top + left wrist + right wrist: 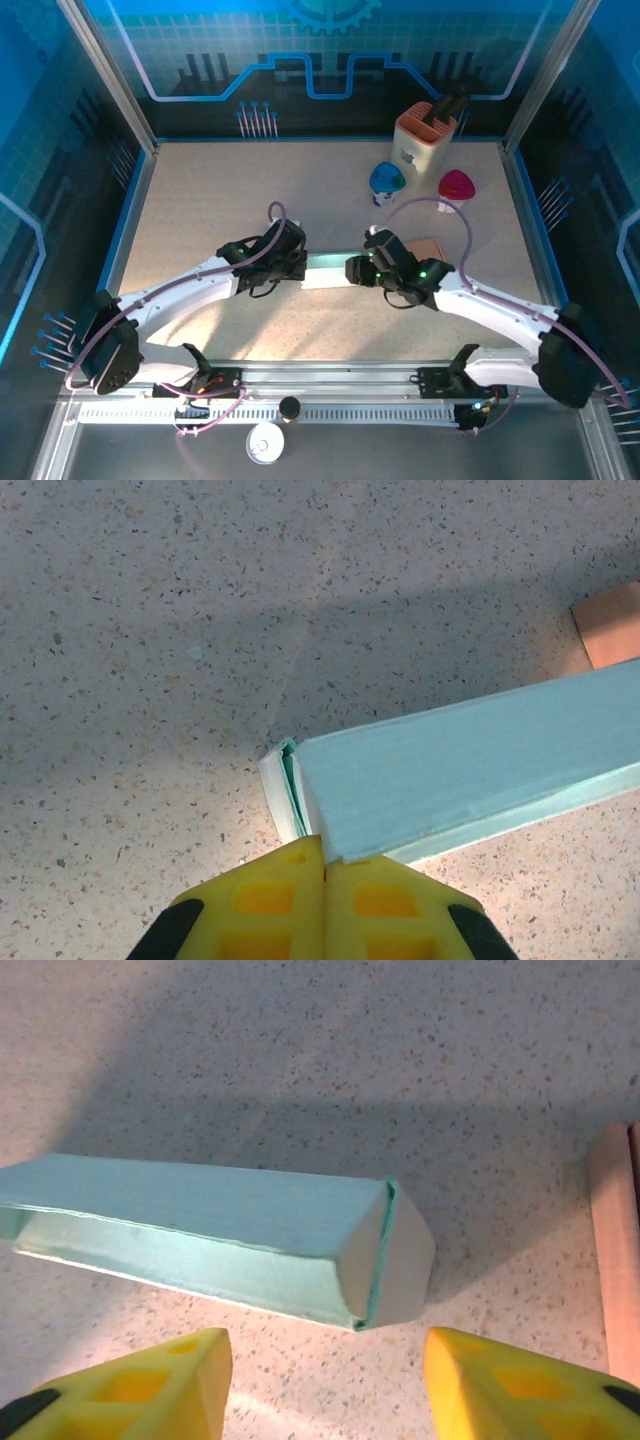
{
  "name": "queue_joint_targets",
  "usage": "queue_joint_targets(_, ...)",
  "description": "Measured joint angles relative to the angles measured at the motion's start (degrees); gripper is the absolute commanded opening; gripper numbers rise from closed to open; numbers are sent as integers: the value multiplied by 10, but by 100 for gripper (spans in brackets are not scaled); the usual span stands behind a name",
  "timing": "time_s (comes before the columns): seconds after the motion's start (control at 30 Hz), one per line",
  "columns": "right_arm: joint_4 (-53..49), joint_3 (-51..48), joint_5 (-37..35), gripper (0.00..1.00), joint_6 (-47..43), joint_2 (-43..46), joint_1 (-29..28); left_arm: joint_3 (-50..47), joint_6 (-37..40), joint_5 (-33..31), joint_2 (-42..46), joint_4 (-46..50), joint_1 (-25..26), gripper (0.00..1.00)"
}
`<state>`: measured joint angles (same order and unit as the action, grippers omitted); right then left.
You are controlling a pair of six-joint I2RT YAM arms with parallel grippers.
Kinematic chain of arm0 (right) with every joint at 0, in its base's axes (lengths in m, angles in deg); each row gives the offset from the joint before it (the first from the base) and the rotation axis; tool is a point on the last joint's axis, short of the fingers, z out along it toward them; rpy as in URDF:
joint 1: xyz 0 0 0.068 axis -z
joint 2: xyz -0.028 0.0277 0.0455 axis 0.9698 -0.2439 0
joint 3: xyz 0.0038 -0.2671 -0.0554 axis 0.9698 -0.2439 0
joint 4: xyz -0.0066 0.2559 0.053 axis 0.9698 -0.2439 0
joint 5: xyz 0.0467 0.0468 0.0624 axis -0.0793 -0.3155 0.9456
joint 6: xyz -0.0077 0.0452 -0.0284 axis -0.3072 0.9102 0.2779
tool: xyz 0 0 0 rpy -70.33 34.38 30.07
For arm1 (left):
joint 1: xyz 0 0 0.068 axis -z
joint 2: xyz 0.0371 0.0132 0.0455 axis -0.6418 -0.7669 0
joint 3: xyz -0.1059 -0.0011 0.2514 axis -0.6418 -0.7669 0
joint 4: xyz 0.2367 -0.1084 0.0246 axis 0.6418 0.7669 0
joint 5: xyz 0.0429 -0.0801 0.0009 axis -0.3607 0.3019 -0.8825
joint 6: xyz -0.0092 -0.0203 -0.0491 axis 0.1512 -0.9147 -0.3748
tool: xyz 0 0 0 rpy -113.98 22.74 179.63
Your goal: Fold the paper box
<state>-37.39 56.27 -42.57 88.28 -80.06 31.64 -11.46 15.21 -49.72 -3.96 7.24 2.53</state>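
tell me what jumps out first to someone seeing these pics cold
A long mint-green paper box is held up over the speckled table, between the two arms. The left gripper is shut, its yellow tips at one end of the box, while the right gripper stands open just short of the other end. At the back of the table, right of centre, stand an orange-and-white holder, a blue item and a pink item.

Both the left arm [180,290] and right arm [500,300] reach inward, wrists low. The left pincer [323,905] is closed tight. The right pincer [325,1385] has its fingers apart.
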Motion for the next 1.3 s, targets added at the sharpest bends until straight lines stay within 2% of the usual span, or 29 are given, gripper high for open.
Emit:
queue_joint_targets(0.17,42,-40,68,70,98,53,32,-9,-13,-22,5,-8,14,0)
queue_joint_targets(0.33,123,-108,115,79,241,103,74,-14,-24,-40,6,-15,26,0)
queue_joint_targets(0.63,236,-145,167,80,427,88,121,-23,-34,-56,12,-22,36,0)
queue_joint_targets(0.8,301,-153,198,78,491,36,121,-23,-38,-57,12,-22,41,0)
queue_joint_targets(1.03,317,-166,208,73,525,19,125,-23,-38,-61,12,-22,46,0)
queue_joint_targets(1.2,330,-167,209,61,531,12,137,-23,-38,-64,12,-22,50,0)
queue_joint_targets(1.3,340,-170,211,55,531,0,139,-23,-38,-65,12,-22,51,3)
